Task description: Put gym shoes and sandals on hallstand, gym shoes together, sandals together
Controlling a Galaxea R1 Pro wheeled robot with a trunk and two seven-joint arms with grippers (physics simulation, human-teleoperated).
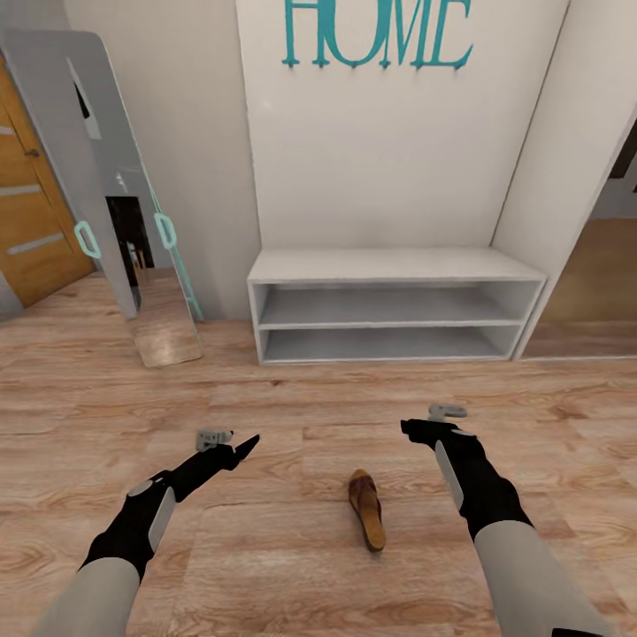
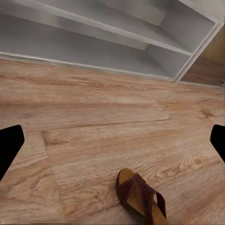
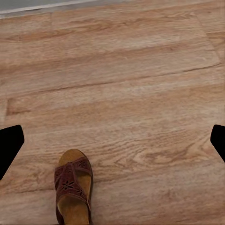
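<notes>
In the head view one brown sandal (image 1: 366,510) lay flat on the wood-plank corridor floor (image 1: 292,407), between the left hand (image 1: 232,448) and the right hand (image 1: 423,430), touching neither, well short of the pale two-tier hallstand (image 1: 394,305) under teal "HOME" letters (image 1: 378,32). In the left wrist view the sandal (image 2: 142,197) sat between black fingertips (image 2: 9,145) spread wide apart and empty, the hallstand (image 2: 117,40) beyond; in the right wrist view the fingertips (image 3: 9,143) were likewise wide apart around nothing, the sandal (image 3: 73,192) on bare floor (image 3: 131,84)
</notes>
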